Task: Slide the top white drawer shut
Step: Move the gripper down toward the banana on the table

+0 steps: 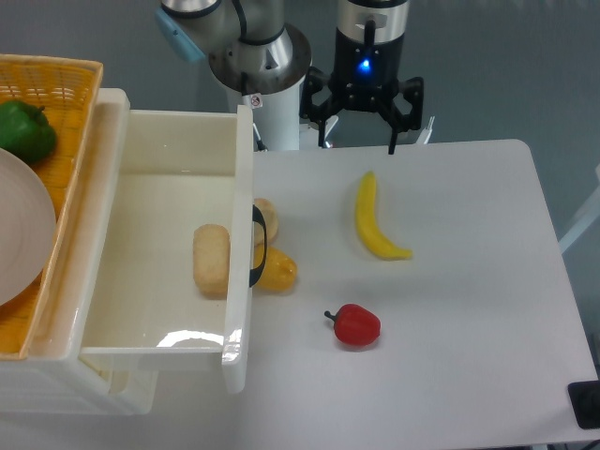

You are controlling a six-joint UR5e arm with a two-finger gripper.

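The top white drawer is pulled out to the right from the white unit at the left. Its flat front panel carries a black arched handle. Inside it lies a tan bread roll. My gripper hangs above the table's far edge, well to the right of the drawer front and apart from it. Its black fingers point down and are spread open with nothing between them.
A yellow banana and a red pepper lie on the white table right of the drawer. An orange-yellow item and a tan one sit against the drawer front. A yellow wicker basket with a green pepper and a white plate sits on the unit.
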